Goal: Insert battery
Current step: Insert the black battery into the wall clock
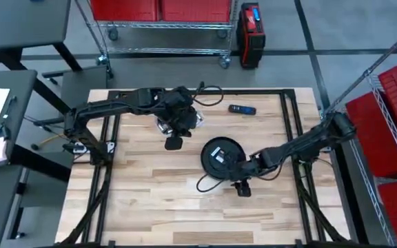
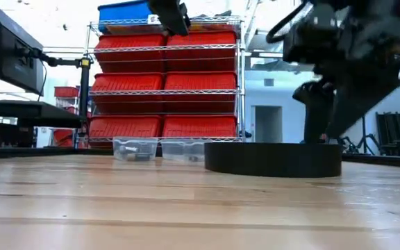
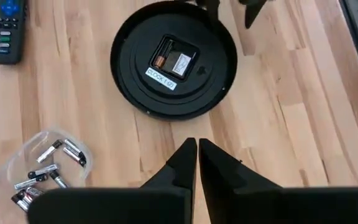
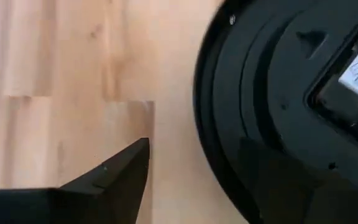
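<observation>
A round black clock (image 1: 219,158) lies face down on the wooden table. Its back compartment (image 3: 169,62) holds one battery (image 3: 159,60) beside a white label. My left gripper (image 3: 196,155) hangs shut above the table between the clock and a clear tub of batteries (image 3: 42,171), with nothing visible between its fingers. My right gripper (image 1: 242,186) is open at the clock's near right rim. One finger (image 4: 120,171) stands outside over the table and the other (image 4: 272,180) over the clock's back. My right gripper straddles the clock's rim (image 4: 219,124) with its fingers apart; I cannot tell whether either finger touches the clock. My left gripper touches nothing.
A dark remote with blue trim (image 1: 242,109) lies at the far side of the table. The battery tub (image 1: 185,122) sits under the left arm at the far middle. Bare wood stretches along the near side (image 1: 185,213). A black frame rail (image 1: 291,124) borders the table.
</observation>
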Robot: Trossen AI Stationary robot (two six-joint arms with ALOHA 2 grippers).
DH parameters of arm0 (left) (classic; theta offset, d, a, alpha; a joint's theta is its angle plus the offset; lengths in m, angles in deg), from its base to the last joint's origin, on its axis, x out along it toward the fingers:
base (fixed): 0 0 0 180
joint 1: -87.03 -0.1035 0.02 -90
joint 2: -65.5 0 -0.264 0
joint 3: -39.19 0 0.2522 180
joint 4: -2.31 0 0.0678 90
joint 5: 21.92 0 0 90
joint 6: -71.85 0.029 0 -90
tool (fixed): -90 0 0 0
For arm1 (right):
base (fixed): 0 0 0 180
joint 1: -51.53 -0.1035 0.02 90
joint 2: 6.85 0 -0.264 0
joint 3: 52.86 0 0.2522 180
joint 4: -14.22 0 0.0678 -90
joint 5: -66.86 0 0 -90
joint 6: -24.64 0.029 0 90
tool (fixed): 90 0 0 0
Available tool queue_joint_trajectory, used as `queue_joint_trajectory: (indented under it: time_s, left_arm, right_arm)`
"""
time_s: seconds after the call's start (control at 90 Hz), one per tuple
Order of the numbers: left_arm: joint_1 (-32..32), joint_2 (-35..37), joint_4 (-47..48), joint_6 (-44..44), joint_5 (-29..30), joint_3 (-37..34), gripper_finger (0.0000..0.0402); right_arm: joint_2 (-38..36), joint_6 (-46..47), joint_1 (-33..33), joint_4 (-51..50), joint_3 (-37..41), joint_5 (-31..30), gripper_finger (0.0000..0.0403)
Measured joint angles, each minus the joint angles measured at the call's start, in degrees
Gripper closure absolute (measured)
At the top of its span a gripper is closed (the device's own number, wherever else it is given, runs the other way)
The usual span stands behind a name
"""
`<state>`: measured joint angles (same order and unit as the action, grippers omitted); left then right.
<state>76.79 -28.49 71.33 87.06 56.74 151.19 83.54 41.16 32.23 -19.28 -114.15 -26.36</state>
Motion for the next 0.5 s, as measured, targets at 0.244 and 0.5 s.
queue_joint_trajectory:
  time_s: [0.244, 0.5]
  left_arm:
    - [0.12, -0.05, 0.91, -0.02, 0.03, -0.02, 0.0402]
    - [0.15, -0.05, 0.80, 0.15, 0.02, -0.03, 0.0402]
  right_arm:
    - [3.47, -0.28, -0.41, 0.60, -0.37, -0.58, 0.0255]
    - [3.66, 0.75, -0.48, -0.52, -0.20, -1.60, 0.0393]
